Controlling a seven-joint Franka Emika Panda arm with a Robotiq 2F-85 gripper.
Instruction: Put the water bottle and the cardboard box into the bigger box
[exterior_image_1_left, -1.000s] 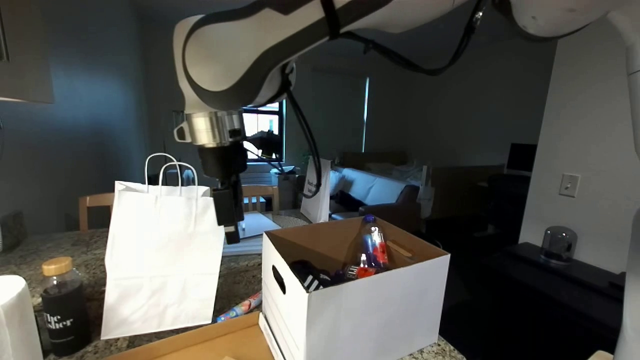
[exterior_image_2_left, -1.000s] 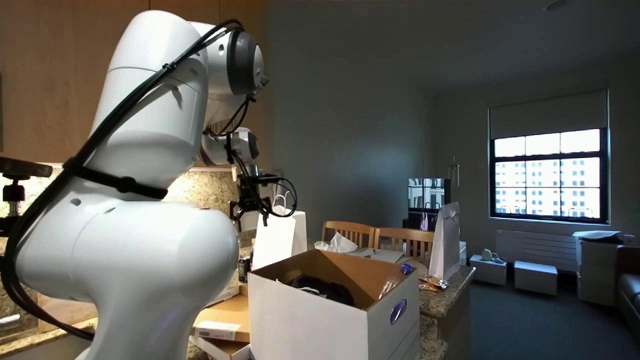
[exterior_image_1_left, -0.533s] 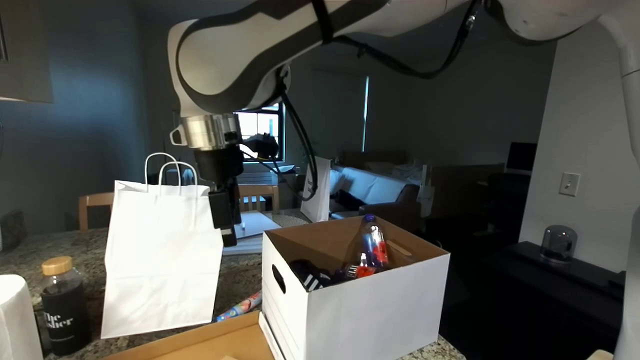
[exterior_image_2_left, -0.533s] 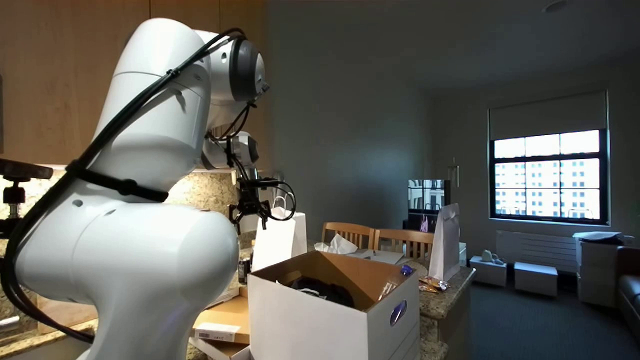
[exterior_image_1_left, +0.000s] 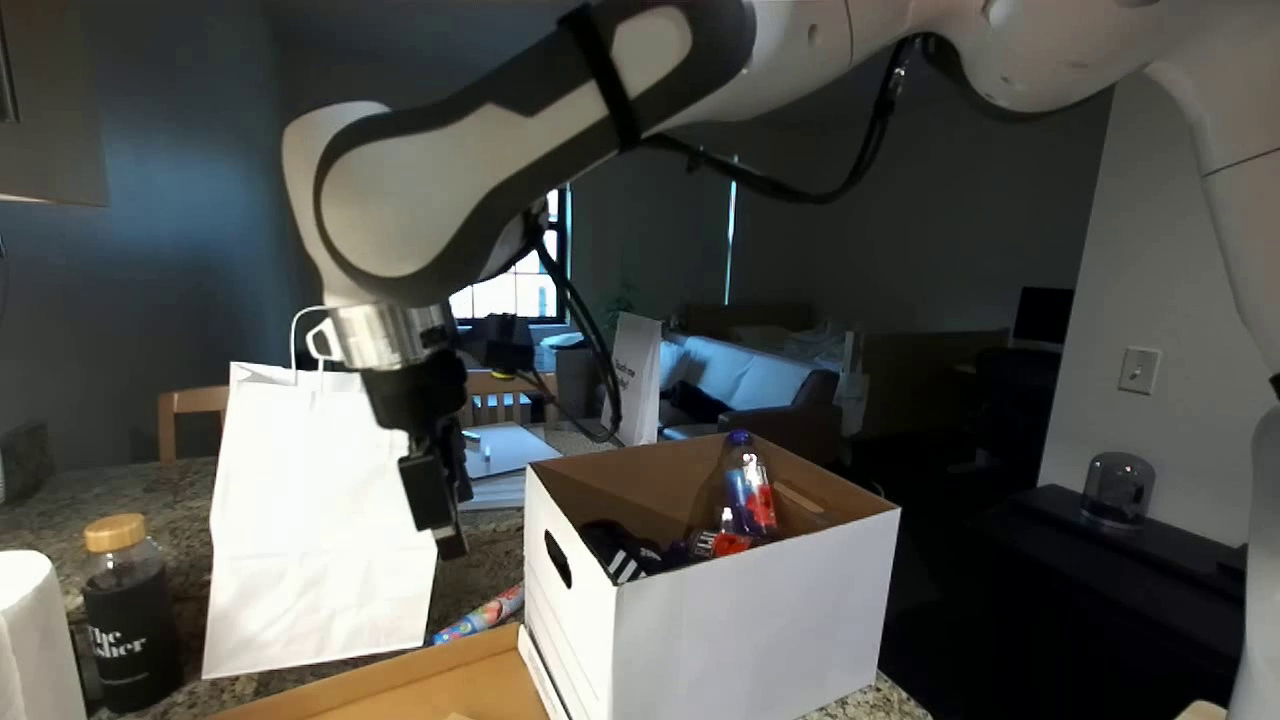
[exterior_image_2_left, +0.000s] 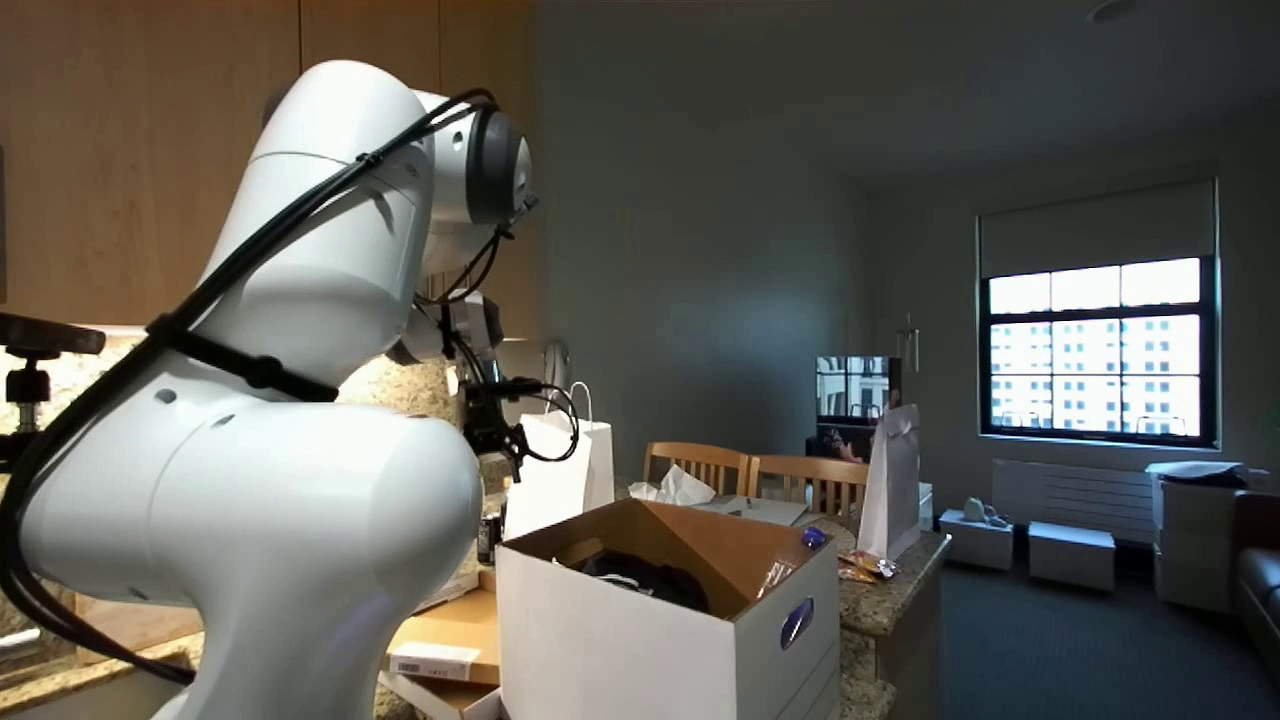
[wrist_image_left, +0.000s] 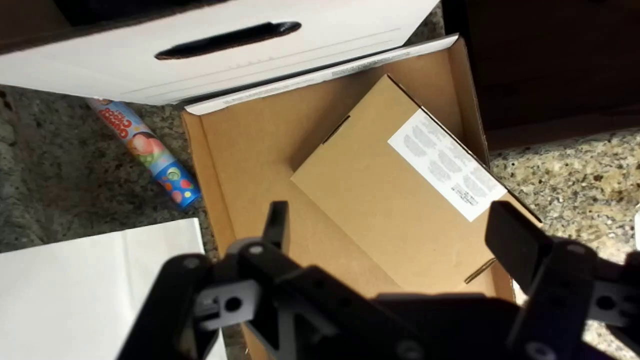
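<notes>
Wrist view: the gripper (wrist_image_left: 392, 225), fingers apart, is lowering toward the carton (wrist_image_left: 400, 195) in a tray (wrist_image_left: 250, 135) beside the big box (wrist_image_left: 200, 72), inside which an exterior view is showing the bottle (exterior_image_1_left: 752, 495) leaning, so seemingly only the carton is remaining.

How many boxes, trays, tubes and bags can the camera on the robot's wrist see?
Boxes: 2 (the white-sided bigger box and the slim brown cardboard box)
Trays: 1 (the shallow brown tray)
Tubes: 1 (the colourful tube)
Bags: 1 (the white paper bag, partly in view)
Total: 5
</notes>
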